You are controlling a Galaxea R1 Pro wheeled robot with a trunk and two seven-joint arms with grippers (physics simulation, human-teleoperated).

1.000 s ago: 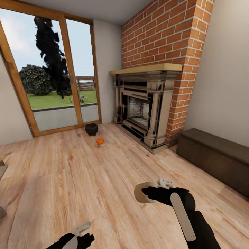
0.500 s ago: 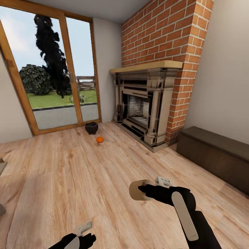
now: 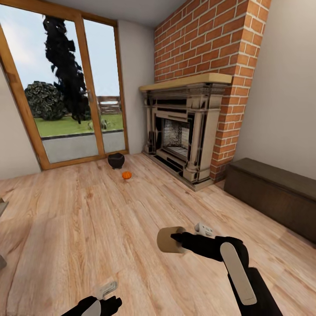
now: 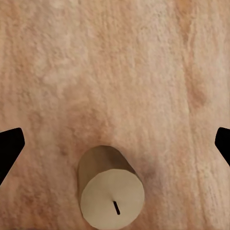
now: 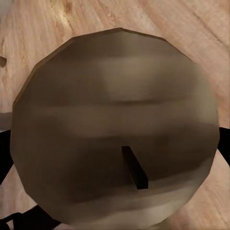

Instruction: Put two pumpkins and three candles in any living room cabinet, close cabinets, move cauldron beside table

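My right gripper (image 3: 174,239) is shut on a cream candle (image 3: 168,240), held on its side above the wood floor; in the right wrist view that candle's (image 5: 115,143) wick end sits close to the lens. My left gripper (image 3: 109,303) hangs low at the near edge and is open. In the left wrist view its dark fingertips (image 4: 9,148) stand wide apart above a second candle (image 4: 111,194), upright on the floor. The black cauldron (image 3: 116,161) and an orange pumpkin (image 3: 126,175) sit on the floor by the window. A low dark brown cabinet (image 3: 272,191) runs along the right wall, closed.
A brick fireplace (image 3: 184,136) with a pale mantel stands ahead right. Tall wood-framed glass doors (image 3: 66,96) take up the far left wall. Open wood floor (image 3: 87,219) stretches between me and the cauldron.
My right gripper has swung left with the candle. The whole view has shifted slightly, so the camera moved. The left gripper has hardly moved.
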